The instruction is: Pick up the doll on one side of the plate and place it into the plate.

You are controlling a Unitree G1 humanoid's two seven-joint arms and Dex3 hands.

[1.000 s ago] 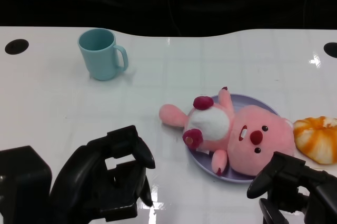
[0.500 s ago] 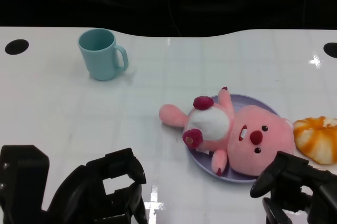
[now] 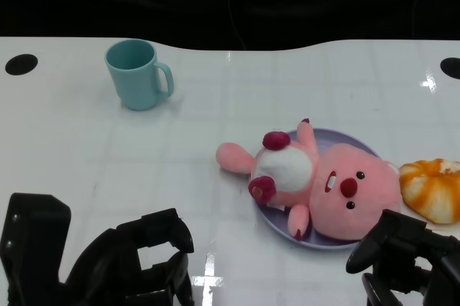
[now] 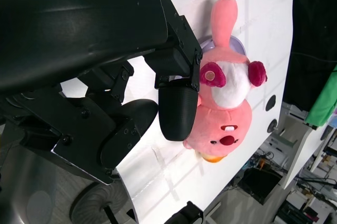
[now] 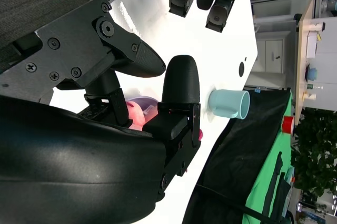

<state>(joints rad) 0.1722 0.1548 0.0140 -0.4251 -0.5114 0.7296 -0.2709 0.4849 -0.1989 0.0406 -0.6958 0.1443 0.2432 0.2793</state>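
The pink plush doll (image 3: pixel 316 184) already lies across the purple plate (image 3: pixel 359 144), so draw both empty, nearly closed hands (image 3: pixel 136 263) (image 3: pixel 402 259) toward the worktop's near edge without brushing it.

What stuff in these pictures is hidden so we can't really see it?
- Plate, head view: mostly covered by the doll.
- Orange toy, head view: cut off by the right edge.
- Doll, right wrist view: nearly all hidden behind the right hand.
- Left hand, head view: its lower part is cut off by the bottom edge.
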